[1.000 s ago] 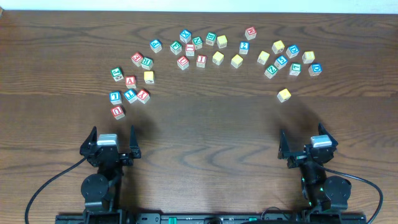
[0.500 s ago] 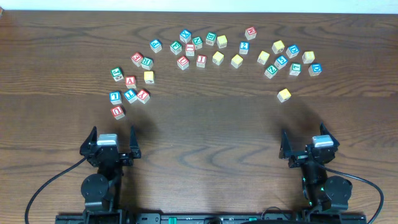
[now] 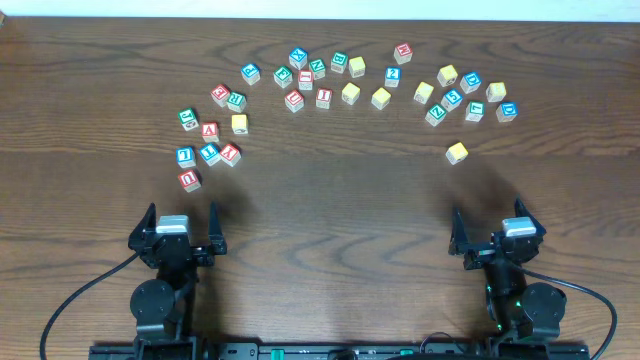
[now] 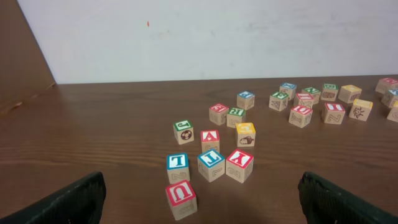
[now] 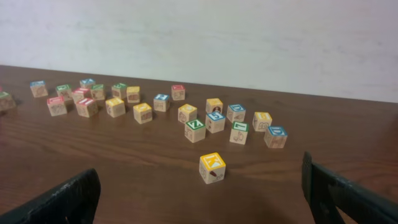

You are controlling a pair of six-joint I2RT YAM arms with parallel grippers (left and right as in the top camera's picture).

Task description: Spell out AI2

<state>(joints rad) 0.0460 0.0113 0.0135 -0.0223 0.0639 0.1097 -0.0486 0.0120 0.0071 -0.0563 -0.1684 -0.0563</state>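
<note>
Gaping wide and empty, left gripper (image 3: 183,212); red A cube (image 3: 209,129) well ahead of it (right gripper (image 3: 488,222) gapes likewise).

The overhead view looks straight down on the whole counter (image 3: 330,200), with the cubes (image 3: 350,93) in an arc at its far side. Each wrist view sits low and close to the wood, facing forward toward a pale wall (image 4: 205,37). The left pincer (image 3: 183,218) camera shares with overhead the cluster around the A cube (image 3: 209,130), and the right pincer (image 3: 488,222) camera shares the lone yellow cube (image 3: 457,152).
</note>
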